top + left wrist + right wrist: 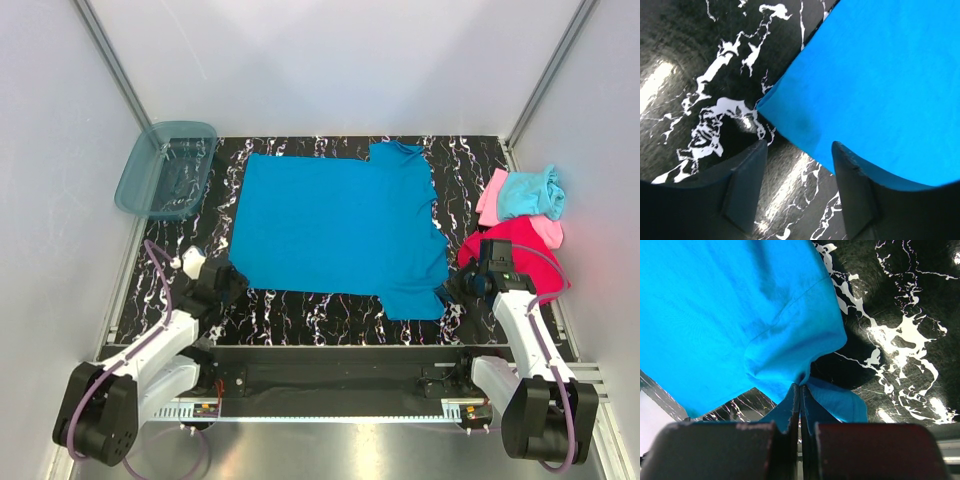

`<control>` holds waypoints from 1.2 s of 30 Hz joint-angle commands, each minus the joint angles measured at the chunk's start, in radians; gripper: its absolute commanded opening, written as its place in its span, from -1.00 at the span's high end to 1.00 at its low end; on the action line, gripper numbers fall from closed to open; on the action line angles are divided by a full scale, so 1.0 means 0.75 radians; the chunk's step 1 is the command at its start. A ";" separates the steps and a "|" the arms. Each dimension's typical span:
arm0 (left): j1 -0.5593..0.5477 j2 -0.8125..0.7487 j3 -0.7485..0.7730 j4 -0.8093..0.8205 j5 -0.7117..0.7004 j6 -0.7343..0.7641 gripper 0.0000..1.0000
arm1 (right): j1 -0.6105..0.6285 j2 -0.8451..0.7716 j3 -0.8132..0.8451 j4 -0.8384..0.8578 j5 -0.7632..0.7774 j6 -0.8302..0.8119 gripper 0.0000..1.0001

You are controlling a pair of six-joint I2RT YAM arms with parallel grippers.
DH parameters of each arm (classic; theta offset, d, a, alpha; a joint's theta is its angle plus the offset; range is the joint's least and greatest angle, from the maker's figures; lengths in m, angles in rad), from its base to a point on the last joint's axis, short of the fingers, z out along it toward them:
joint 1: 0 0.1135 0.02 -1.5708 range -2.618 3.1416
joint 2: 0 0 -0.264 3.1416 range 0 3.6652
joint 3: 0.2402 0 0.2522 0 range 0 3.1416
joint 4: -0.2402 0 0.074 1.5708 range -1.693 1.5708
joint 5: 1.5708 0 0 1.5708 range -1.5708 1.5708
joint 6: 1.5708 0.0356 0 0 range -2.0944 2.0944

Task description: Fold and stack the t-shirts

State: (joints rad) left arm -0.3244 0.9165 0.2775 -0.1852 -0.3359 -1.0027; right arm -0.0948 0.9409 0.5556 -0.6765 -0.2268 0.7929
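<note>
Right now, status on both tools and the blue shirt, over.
Left tool open at blue t-shirt, near-left corner. Right tool shut on its near-right corner. Shirt spread flat; nothing in the way.

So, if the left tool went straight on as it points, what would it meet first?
Probably the near corner of the blue t-shirt, right ahead of the open left tool, or the table under it; height is unclear.

I read this as a robot lab cell, not a home. Plain white panels (pixel 330 70) on aluminium posts (pixel 108 60) close in a black marbled tabletop (pixel 330 315) ahead of the left pincer (pixel 799 146) and the right pincer (pixel 800 387). Behind them, white arms (pixel 165 335) trailing purple cables (pixel 152 262) sit bolted to a metal rail (pixel 330 395), with a brushed steel sheet (pixel 330 450) behind that.
</note>
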 commanded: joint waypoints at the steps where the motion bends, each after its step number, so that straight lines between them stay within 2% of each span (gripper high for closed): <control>1: 0.030 0.021 -0.024 0.087 0.045 0.012 -0.29 | -0.013 -0.003 0.000 0.025 0.006 0.000 1.00; 3: 0.050 0.026 -0.035 0.124 0.075 0.014 -0.34 | -0.015 0.003 0.002 0.027 0.008 -0.002 1.00; 8: 0.095 0.105 -0.035 0.163 0.123 0.018 -0.32 | -0.023 0.009 0.006 0.025 0.002 -0.004 1.00; 12: 0.099 0.136 0.000 0.120 0.092 0.005 -0.20 | -0.029 0.003 0.004 0.025 -0.002 -0.008 1.00; 21: 0.099 0.185 0.051 0.055 0.074 0.003 -0.18 | -0.043 -0.005 0.002 0.025 -0.017 -0.012 1.00; 23: 0.099 0.195 0.055 0.055 0.078 0.005 -0.08 | -0.045 -0.005 0.004 0.025 -0.019 -0.010 1.00; 24: 0.099 0.195 0.057 0.055 0.076 0.005 0.17 | -0.047 -0.005 0.004 0.025 -0.021 -0.010 1.00; 26: 0.097 0.197 0.057 0.055 0.078 0.007 0.43 | -0.049 -0.003 0.004 0.025 -0.025 -0.012 1.00; 27: 0.099 0.197 0.059 0.055 0.078 0.010 0.68 | -0.050 -0.007 0.004 0.025 -0.025 -0.012 1.00; 29: 0.099 0.197 0.059 0.055 0.082 0.012 0.87 | -0.052 -0.007 0.004 0.025 -0.027 -0.012 1.00; 31: 0.099 0.197 0.060 0.053 0.086 0.016 1.00 | -0.054 -0.009 0.002 0.025 -0.025 -0.010 1.00; 36: 0.099 0.114 0.031 0.038 0.094 0.005 1.00 | -0.060 -0.025 0.002 0.025 -0.013 0.008 1.00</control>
State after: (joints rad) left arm -0.2531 1.0466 0.3099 -0.1207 -0.2794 -0.9997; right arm -0.1284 0.9440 0.5549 -0.6765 -0.2302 0.7929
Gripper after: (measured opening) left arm 0.009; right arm 0.010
